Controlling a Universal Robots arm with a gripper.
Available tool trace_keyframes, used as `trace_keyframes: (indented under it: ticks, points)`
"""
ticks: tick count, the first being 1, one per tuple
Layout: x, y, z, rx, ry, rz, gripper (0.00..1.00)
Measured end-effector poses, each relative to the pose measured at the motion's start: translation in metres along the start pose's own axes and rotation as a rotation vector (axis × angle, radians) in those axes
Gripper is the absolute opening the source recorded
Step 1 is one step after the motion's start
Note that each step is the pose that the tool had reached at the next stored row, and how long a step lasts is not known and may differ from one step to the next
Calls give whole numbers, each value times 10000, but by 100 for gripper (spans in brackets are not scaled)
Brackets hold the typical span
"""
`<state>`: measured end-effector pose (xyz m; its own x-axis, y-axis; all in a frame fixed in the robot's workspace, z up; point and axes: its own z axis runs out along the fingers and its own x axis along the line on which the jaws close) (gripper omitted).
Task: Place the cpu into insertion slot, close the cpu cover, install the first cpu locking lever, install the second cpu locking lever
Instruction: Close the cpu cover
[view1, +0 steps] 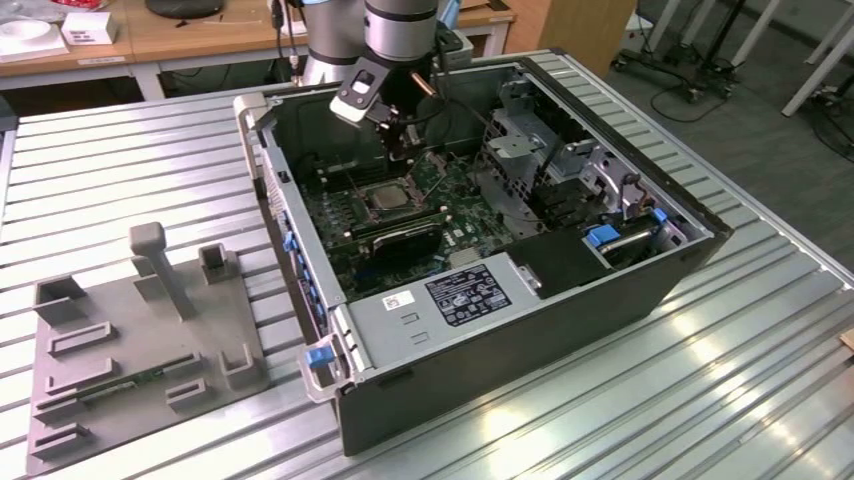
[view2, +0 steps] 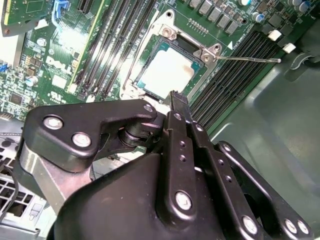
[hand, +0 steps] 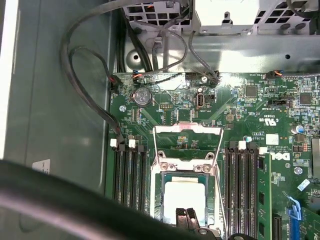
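The cpu (view2: 167, 72) (hand: 185, 199) lies flat in the insertion slot (view2: 142, 82) (hand: 159, 200), its grey face up; the slot (view1: 387, 197) sits mid-board in the open computer case. The cpu cover (hand: 187, 131), a silver frame with a window, stands raised at one end of the slot. A thin wire locking lever (view2: 250, 59) sticks out sideways, unlatched; another wire lever (hand: 220, 200) runs along the slot's side. My gripper (view2: 173, 96) (hand: 187, 216) (view1: 400, 148) is shut with nothing in it, its tip raised above the cpu.
Memory slots (hand: 129, 175) (hand: 247, 175) flank the socket. Black cables (hand: 85, 85) loop by the case wall, and a drive cage (view1: 534, 150) stands at the exterior view's right. Outside the case (view1: 534, 330), a grey fixture tray (view1: 134, 350) lies on the slatted table.
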<state>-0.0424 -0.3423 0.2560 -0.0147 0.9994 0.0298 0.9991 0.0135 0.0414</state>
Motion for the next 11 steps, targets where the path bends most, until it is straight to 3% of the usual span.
trace_keyframes:
  ticks: [11]
  points:
    - [-1, 40, -1, 1, -2, 0, 11]
